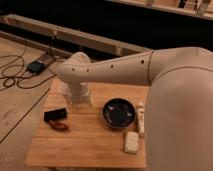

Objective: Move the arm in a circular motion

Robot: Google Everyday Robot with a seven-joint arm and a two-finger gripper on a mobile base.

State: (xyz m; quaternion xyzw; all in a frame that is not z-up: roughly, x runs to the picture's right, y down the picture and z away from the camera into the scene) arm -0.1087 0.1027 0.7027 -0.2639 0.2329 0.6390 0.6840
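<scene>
The arm [125, 70] is reaching across the view from the right. Its thick cream-white upper segment is filling the right side. A slimmer segment with a row of small dark holes is running leftward above the wooden table [90, 150]. At a rounded elbow near the left, the arm is bending downward, and its lower end is hanging over the back left part of the table.

The gripper [80, 100] is sitting at that lower end, pointing down well above the tabletop. It is just behind a black block [55, 114] and to the left of a dark bowl [119, 112]. Whether it is open or closed cannot be told.

The bowl is standing near the middle of the table, apart from the gripper. A white bar [141, 120] is lying just beside the bowl's right edge, partly under the arm's big segment. A white pad [131, 142] is lying in front of the bowl, nearer the table's front edge. A small reddish-brown item [60, 125] is lying right in front of the black block; what it is cannot be made out.

On the floor to the left, dark cables [15, 75] are trailing toward a small bluish box [36, 66]. A pale rail [85, 37] is running along the dark background behind the table.
</scene>
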